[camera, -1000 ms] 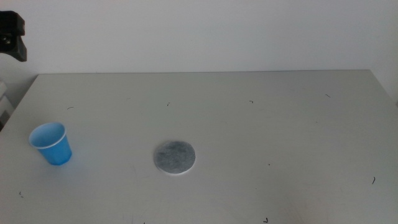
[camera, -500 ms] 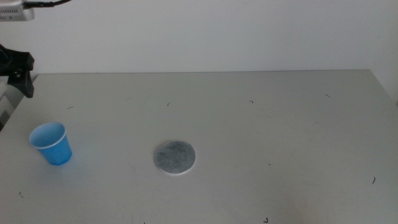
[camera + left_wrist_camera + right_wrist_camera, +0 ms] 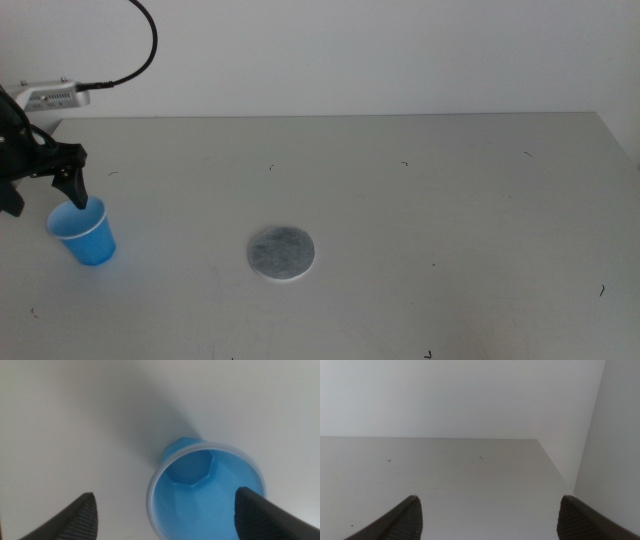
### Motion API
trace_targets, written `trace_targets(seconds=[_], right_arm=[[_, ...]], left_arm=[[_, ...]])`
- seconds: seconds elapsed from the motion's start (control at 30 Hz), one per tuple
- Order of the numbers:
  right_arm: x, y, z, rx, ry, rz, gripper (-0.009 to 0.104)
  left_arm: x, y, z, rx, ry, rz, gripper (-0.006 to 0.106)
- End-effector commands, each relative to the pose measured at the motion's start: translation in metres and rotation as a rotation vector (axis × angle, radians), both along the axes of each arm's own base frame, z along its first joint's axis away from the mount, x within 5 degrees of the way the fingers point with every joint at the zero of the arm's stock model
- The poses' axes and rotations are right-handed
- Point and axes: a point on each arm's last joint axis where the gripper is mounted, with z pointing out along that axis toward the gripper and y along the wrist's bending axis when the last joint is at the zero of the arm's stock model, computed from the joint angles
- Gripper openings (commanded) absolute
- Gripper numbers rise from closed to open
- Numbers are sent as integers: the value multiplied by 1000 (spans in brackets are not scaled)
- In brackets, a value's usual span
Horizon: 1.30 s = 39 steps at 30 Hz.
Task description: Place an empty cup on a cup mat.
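Fingers of left gripper (image 3: 42,192) spread apart, released, above the cup (image 3: 84,231) at left edge; cup mat (image 3: 281,252) lower centre; right gripper (image 3: 487,520) likewise spread

I see only part of my left gripper (image 3: 40,185) above the cup (image 3: 83,231); the picture's edge cuts off the rest.

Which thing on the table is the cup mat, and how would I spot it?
Look at the big grey table and go to its front middle. The cup mat lies there alone, well right of the blue cup under the left gripper. It is the only flat, round, speckled grey disc, with a thin white edge.
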Motion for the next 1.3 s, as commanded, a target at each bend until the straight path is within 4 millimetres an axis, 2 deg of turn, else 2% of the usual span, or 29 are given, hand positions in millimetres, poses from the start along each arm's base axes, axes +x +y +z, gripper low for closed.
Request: trace_targets(seconds=[0.0, 0.17, 0.27, 0.33, 0.5, 0.63, 0.77, 0.9, 1.03, 1.27], right_arm=[[-2, 0, 12, -23, -107, 4, 94], [-2, 0, 12, -23, -107, 4, 94], [-2, 0, 12, -23, -107, 4, 94], [-2, 0, 12, -23, -107, 4, 94], [-2, 0, 12, -23, -107, 4, 94], [-2, 0, 12, -23, -107, 4, 94], [-2, 0, 12, -23, -107, 4, 94], [-2, 0, 12, -23, -107, 4, 94], [-2, 0, 12, -23, -107, 4, 94], [-2, 0, 12, -23, -107, 4, 94]], left_arm=[[4, -1, 13, -10, -62, 4, 105], [11, 1, -9, -16, -9, -20, 104], [13, 1, -16, -19, 8, -26, 93], [14, 1, -20, -20, 17, -37, 79], [14, 1, -20, -22, 19, -41, 30], [13, 0, -19, -30, 28, -21, 0], [10, -9, -3, -82, -18, -8, 0], [8, -33, 15, -99, -66, -21, 0], [8, -68, 21, -109, -71, -51, 0], [3, -147, 22, -133, -75, -171, 0]])
